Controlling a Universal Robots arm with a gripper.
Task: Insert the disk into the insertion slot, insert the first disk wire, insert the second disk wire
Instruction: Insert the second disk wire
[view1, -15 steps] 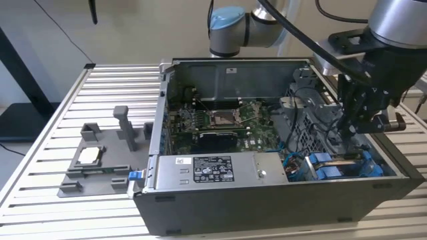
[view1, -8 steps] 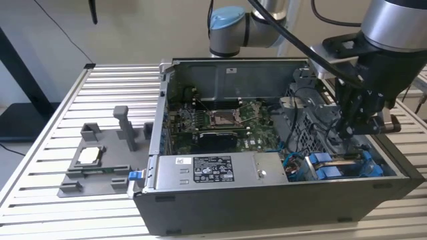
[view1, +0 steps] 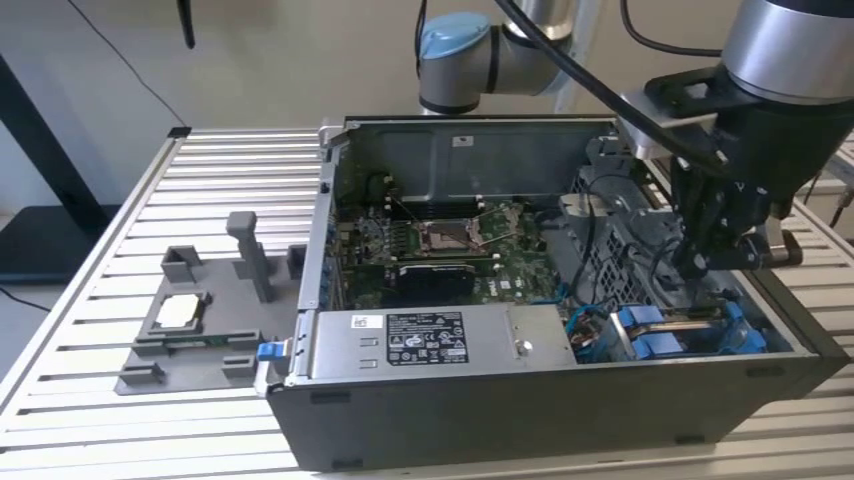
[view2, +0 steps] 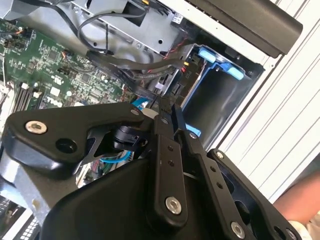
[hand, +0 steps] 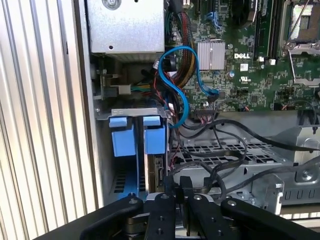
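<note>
Blue-framed disk (hand: 154, 165) sits lengthwise in the insertion slot (hand: 131, 111), tabs toward the power-supply box (hand: 126, 25); pincer (hand: 175, 192) clenched on a black wire (hand: 200, 172).

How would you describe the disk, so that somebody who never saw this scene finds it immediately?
Start at the open computer case, then go to its front corner at the exterior view's right, beside the grey power-supply box. The disk stands there on edge in the drive bay, under the gripper. Its bright blue carrier frame with blue end tabs sets it apart from the grey metal around it.
</note>
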